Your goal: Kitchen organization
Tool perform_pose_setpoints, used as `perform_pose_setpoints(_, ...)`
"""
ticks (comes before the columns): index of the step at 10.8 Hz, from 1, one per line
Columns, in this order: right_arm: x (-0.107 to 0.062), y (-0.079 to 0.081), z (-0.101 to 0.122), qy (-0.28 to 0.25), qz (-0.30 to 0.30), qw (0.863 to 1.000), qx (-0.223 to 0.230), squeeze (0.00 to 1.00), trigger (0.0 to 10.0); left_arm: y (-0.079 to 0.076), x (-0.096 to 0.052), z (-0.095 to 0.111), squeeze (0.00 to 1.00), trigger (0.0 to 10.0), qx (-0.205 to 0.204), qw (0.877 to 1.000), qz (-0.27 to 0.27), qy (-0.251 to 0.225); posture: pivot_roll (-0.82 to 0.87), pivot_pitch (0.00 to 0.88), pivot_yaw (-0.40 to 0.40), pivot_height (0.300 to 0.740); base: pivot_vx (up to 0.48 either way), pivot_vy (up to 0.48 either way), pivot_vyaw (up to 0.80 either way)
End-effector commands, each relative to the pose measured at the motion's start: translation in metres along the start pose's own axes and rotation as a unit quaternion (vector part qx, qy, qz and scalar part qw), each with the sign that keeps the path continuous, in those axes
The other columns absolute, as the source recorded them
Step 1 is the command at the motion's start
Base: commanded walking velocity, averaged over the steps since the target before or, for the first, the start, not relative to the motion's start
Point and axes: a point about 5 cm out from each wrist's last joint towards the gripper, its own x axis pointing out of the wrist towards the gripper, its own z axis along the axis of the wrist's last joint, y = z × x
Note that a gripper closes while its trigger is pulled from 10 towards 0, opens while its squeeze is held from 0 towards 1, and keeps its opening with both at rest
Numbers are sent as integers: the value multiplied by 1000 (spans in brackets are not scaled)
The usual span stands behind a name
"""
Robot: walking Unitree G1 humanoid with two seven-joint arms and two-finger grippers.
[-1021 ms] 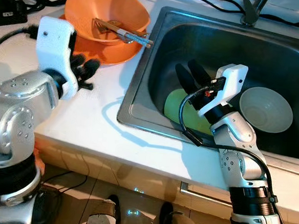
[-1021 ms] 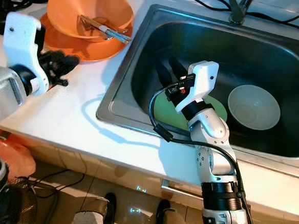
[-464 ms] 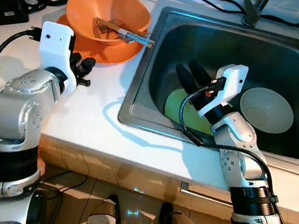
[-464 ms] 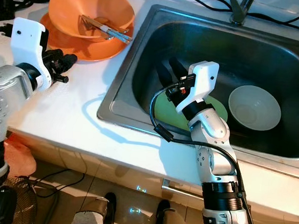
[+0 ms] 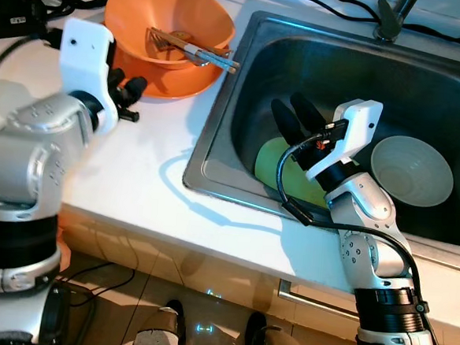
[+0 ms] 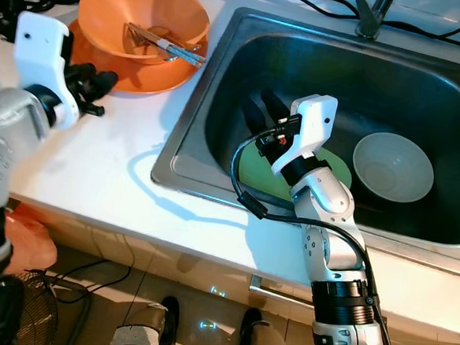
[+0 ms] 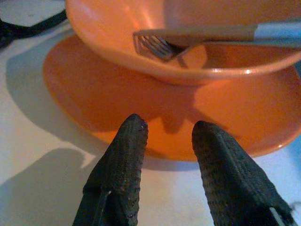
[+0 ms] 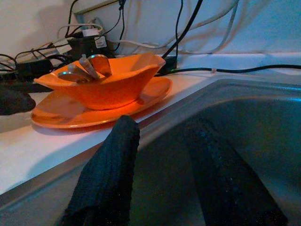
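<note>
Two end effectors parted: left end effector (image 7: 164,136) at orange plate (image 7: 94,94) rim; right end effector (image 5: 295,118) inside sink (image 5: 217,132)

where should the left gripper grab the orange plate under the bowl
Probably by the near rim of the orange plate, coming in low from the counter side. The orange bowl covers its middle, leaving only the thin flared edge free, and the left gripper sits open right at that edge.

1. Orange bowl (image 5: 168,22) holding cutlery (image 5: 193,50), upright on an orange plate (image 5: 169,81), just ahead of the left pincer (image 5: 127,96).
2. Green plate (image 5: 280,162) and white bowl (image 5: 412,170) lie beneath and beside the right pincer (image 5: 291,117).
</note>
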Motion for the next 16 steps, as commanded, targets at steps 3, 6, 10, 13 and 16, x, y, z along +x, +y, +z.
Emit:
perform_pose_setpoints(3,-6,-1,-6,11,1,1000,6,0,10000,4,3,6,0,10000,11,1000,4,-19,255,260,-23,740,0,0,0)
perform_pose_setpoints(6,-6,-2,-6,12,-1,1000,3,0,10000,0,20,-2,0,10000,9,1000,-5,-10,240,255,-25,740,0,0,0)
perform_pose_setpoints(10,-7,-2,-5,12,1,1000,4,0,10000,2,43,-14,0,10000,-12,1000,-3,-10,229,252,-26,740,0,0,0)
perform_pose_setpoints(13,-8,-1,-6,12,1,1000,4,0,10000,-6,60,-21,0,10000,-29,999,-16,-6,219,248,-23,740,0,0,0)
perform_pose_setpoints(16,-8,1,-6,13,2,1000,5,0,10000,-19,80,-6,0,10000,-28,998,-60,-12,214,253,-20,740,0,0,0)
